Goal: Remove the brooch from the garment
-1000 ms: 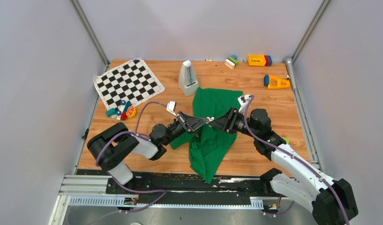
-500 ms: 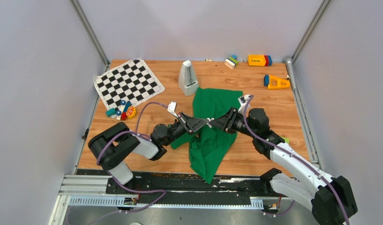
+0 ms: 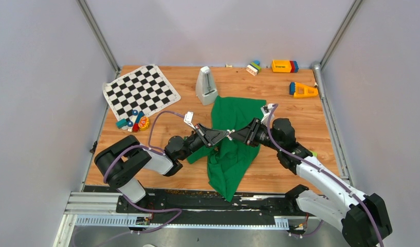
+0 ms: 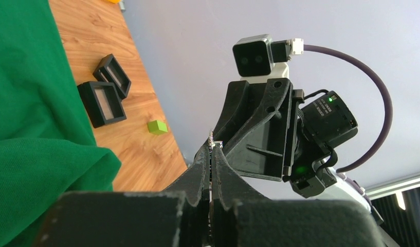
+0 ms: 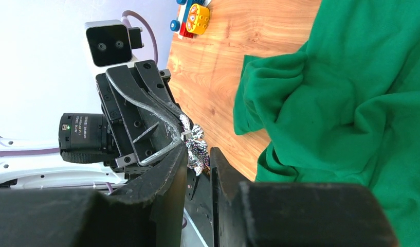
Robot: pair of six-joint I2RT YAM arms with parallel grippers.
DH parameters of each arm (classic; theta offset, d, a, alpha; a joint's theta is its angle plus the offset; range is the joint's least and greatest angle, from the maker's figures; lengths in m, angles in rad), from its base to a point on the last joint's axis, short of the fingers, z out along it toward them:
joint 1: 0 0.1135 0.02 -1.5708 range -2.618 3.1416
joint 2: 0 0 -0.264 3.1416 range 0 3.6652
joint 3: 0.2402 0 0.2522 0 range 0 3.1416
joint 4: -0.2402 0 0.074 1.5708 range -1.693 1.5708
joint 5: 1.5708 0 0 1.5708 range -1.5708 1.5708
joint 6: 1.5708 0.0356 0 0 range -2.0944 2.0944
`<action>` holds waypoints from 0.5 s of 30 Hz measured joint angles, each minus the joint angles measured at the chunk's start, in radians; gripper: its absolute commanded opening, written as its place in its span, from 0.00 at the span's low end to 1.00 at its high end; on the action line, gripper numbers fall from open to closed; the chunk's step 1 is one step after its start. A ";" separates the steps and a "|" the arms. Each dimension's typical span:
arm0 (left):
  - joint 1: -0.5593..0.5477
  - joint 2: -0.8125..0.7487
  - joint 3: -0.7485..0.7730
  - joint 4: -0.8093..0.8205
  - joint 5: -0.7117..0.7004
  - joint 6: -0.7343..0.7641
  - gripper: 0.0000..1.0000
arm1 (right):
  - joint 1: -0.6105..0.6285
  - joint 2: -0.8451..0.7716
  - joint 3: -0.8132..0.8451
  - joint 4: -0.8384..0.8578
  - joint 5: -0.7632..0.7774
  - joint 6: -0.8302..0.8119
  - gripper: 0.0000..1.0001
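Garment (image 3: 233,110): green, lying mid-table, rumpled toward near edge.
Left gripper (image 4: 213,152): clamped on brooch at fingertips, above garment.
Right gripper (image 5: 198,154): tip-to-tip with left, jaws narrowly parted around brooch; grip unclear.
Brooch (image 5: 194,141): silvery, glittering, held clear of cloth.

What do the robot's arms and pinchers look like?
The left arm and right arm have white tubes joined by chunky black joints, each trailing a purple cable. The left gripper and right gripper are black, with two slim fingers and a little grey camera box on top.
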 measured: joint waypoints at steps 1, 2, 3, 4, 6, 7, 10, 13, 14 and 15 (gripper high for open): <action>0.000 -0.002 0.000 0.000 0.000 0.002 0.00 | 0.000 -0.003 0.000 -0.002 0.000 0.000 0.15; -0.001 -0.003 0.000 0.000 0.000 0.005 0.00 | 0.000 -0.005 0.000 -0.003 0.000 0.000 0.14; -0.001 -0.005 0.000 -0.002 0.001 0.007 0.00 | 0.000 -0.006 0.000 -0.003 0.000 0.001 0.14; -0.001 -0.006 0.000 -0.004 0.001 0.009 0.00 | 0.000 -0.006 0.000 -0.003 0.000 0.002 0.14; -0.002 -0.008 0.002 -0.008 0.001 0.012 0.00 | 0.000 -0.006 0.000 -0.005 0.000 0.003 0.14; -0.002 -0.008 0.003 -0.009 0.002 0.015 0.00 | 0.000 -0.006 0.000 -0.004 0.000 0.004 0.14; -0.001 -0.008 0.005 -0.011 0.004 0.022 0.00 | 0.000 -0.006 0.000 -0.005 0.000 0.007 0.13; 0.000 -0.008 0.013 -0.022 0.011 0.030 0.00 | -0.002 -0.005 0.000 -0.007 0.000 0.007 0.12; 0.001 -0.008 0.017 -0.024 0.014 0.032 0.00 | -0.004 -0.004 0.000 -0.007 0.000 0.007 0.12; 0.002 -0.008 0.022 -0.028 0.018 0.035 0.00 | -0.006 -0.003 0.001 -0.006 -0.002 0.006 0.13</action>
